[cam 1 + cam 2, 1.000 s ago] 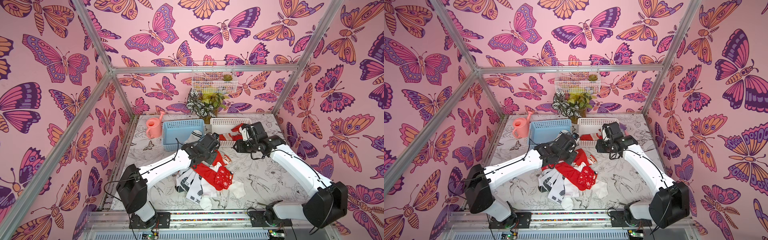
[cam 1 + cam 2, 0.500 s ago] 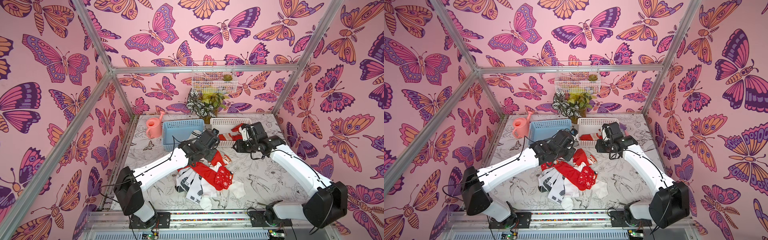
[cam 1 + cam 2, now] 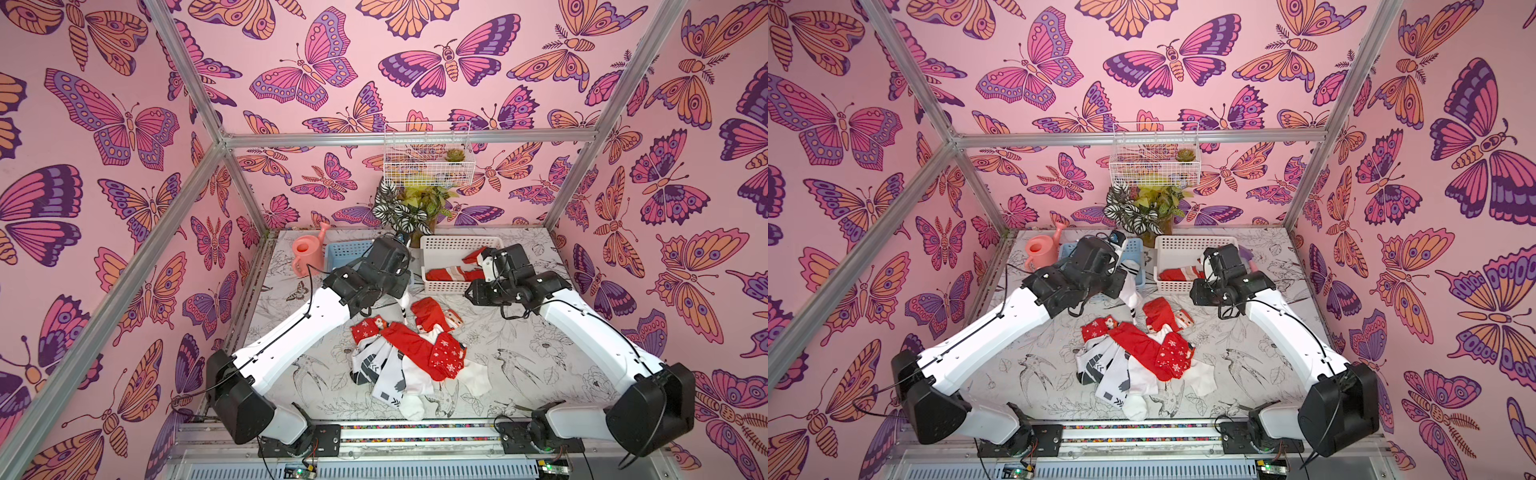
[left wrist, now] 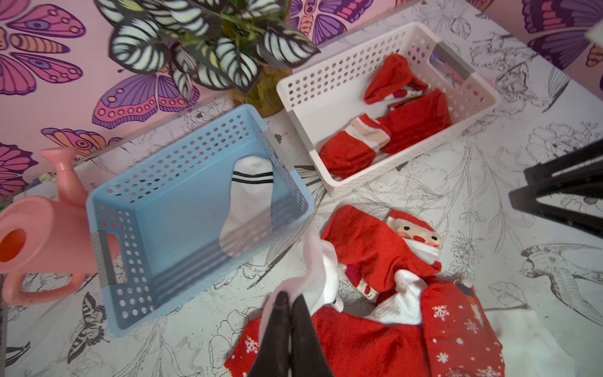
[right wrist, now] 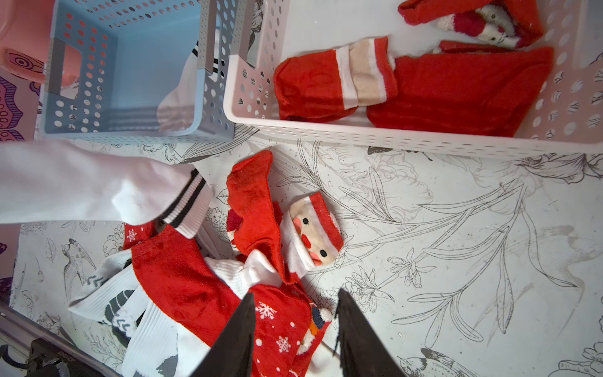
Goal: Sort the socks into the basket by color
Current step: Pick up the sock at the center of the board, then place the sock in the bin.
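L gripper (image 4: 289,298) clamped on a white black-striped sock (image 5: 98,186) dangling just beside the blue basket (image 4: 137,235), R gripper (image 5: 295,300) gaping, empty, beside the sock pile (image 5: 182,277), and that trailing cuff could snag the rim & flop outside.

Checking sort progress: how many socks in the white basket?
3: beige-banded red sock nearest the blue basket, plain red sock beside it, fuzzy red sock in the far corner. More may hide.

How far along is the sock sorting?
Done: one white black-striped sock lies in the blue plastic basket; several red socks lie in the white plastic basket. In hand: the left gripper is shut on another white striped sock; the right gripper is open, empty. Left: the mixed red and white sock pile.
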`<action>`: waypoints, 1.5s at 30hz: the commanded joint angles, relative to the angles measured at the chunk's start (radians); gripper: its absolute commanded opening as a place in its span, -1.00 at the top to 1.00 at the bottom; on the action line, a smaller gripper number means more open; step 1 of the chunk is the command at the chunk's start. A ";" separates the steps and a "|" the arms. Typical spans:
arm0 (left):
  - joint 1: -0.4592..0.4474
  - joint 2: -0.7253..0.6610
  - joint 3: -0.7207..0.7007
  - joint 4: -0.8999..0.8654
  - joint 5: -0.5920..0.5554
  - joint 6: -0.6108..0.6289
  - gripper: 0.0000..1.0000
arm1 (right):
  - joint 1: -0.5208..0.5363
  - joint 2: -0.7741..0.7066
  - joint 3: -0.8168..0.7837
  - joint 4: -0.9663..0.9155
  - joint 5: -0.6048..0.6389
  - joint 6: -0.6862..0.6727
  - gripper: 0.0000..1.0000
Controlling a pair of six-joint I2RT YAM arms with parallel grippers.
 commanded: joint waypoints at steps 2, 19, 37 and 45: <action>0.058 -0.040 0.048 -0.026 -0.001 0.034 0.88 | -0.009 -0.005 0.034 -0.016 -0.010 -0.008 0.14; 0.276 -0.011 0.204 -0.032 0.086 0.072 0.88 | -0.009 0.013 0.029 -0.001 -0.022 -0.011 0.14; 0.380 0.069 0.180 -0.020 0.100 0.080 0.89 | -0.009 0.022 0.033 -0.001 -0.014 -0.020 0.14; 0.417 0.037 0.117 -0.003 0.112 0.073 0.89 | -0.010 0.025 0.031 -0.001 -0.018 -0.018 0.14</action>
